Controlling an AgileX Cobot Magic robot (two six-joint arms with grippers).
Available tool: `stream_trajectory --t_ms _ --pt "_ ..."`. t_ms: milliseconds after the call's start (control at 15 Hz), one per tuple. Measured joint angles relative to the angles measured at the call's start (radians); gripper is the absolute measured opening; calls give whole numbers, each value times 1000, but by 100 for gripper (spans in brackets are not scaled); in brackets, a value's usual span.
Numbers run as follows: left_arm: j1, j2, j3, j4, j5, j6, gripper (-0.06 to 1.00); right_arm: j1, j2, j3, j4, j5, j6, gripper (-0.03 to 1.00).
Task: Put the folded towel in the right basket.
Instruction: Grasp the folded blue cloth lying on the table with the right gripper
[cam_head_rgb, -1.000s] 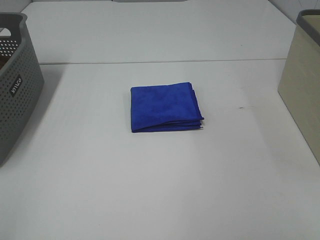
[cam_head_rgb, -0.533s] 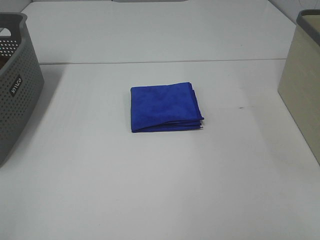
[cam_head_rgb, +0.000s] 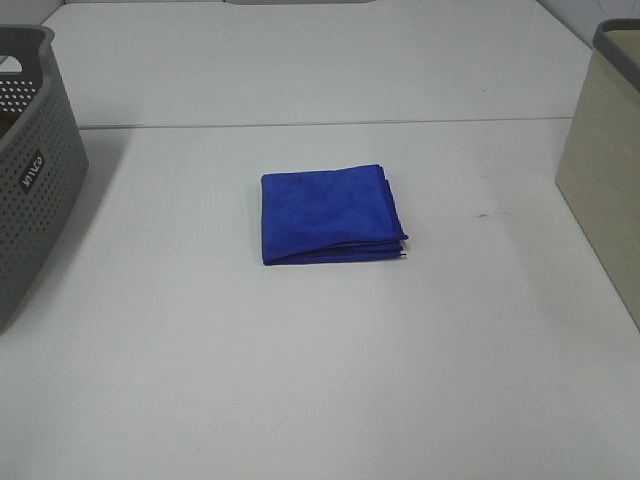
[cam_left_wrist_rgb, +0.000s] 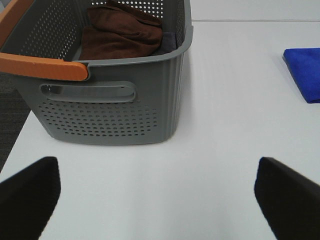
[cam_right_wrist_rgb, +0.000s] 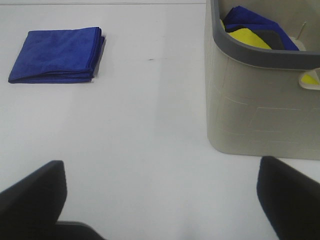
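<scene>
hovering wide open, left jaws and right jaws both, nothing held. towel lies flat in the middle of the desk, well apart from the right basket. right jaws' job, i reckon: come down on the layered edge facing the basket, pinch every layer so the fold holds, lift high enough to clear the rim.
</scene>
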Motion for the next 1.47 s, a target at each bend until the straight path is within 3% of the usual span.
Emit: stream_trajectory --t_ms 400,1467 --pt "0 0 0 0 0 0 98 0 0 0 -48 0 22 98" --pt "0 0 0 0 0 0 98 0 1 0 -54 0 27 98"
